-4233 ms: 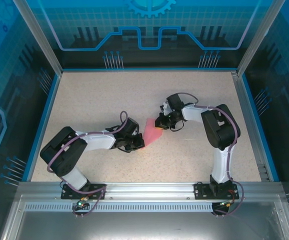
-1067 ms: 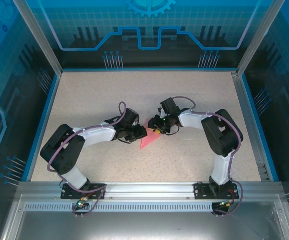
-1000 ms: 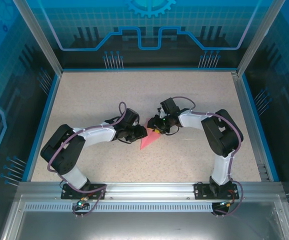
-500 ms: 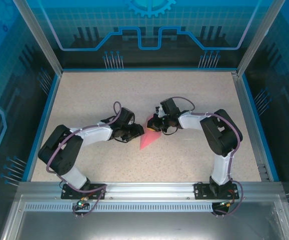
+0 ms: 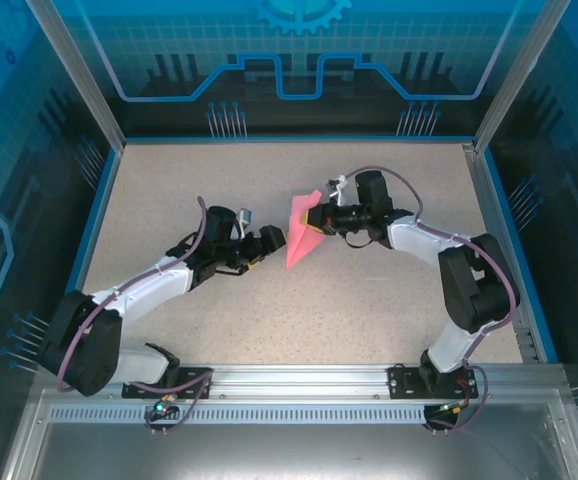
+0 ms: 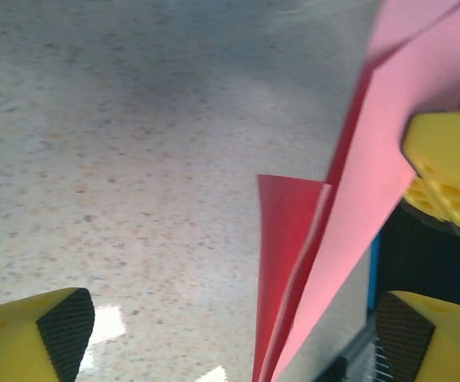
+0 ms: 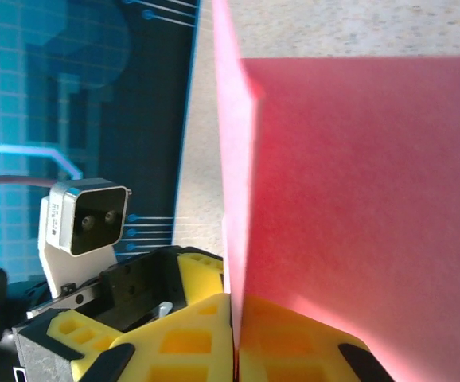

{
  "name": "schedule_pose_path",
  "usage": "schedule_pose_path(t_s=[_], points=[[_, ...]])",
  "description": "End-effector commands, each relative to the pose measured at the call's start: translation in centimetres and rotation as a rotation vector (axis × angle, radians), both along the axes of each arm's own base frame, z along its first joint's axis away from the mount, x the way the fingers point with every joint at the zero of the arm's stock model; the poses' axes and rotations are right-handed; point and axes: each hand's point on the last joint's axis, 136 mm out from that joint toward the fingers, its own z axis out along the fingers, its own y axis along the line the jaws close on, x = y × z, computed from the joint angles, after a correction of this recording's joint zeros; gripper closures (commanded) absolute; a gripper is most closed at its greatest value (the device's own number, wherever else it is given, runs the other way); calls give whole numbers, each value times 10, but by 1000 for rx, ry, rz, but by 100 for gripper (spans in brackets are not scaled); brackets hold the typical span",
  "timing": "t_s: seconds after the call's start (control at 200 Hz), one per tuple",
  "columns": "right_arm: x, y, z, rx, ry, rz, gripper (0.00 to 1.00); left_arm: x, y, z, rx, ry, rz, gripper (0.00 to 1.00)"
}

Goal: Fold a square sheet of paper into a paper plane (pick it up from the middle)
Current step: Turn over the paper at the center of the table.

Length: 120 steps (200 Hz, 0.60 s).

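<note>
1. Plane (image 5: 302, 236) sits just above centre of the top view, point aimed lower left. The right jaws are clamped on its blunt end.
2. Left jaws stand wide apart near the plane's left edge, holding nothing.
3. Risk: one thin pinch carries it, so a quick swing could slip or twist the paper.
4. Risk: left jaws closing in could snag loose flaps.
5. Room: open worktop (image 5: 219, 180) all round; the right elbow lies nearest the right rim.

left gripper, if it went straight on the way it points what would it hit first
The left gripper would most likely meet the folded pink paper first, standing ahead of its open fingers and pinched by the right gripper; depth is hard to judge.
</note>
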Motion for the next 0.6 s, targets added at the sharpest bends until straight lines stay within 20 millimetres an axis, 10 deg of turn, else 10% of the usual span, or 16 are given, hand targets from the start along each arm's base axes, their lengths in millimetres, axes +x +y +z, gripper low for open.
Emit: schedule_pose_path(t_s=[0.0,0.25,0.595], points=[[-7,7,34,104,-26,90,92,-5,-14,26,-142,-62,-68,2],[-9,16,52,193,-21,133,91,-2,-33,37,-292,-52,-122,11],[-10,23,44,213,34,162,90,6,-43,55,-383,-110,-148,54]])
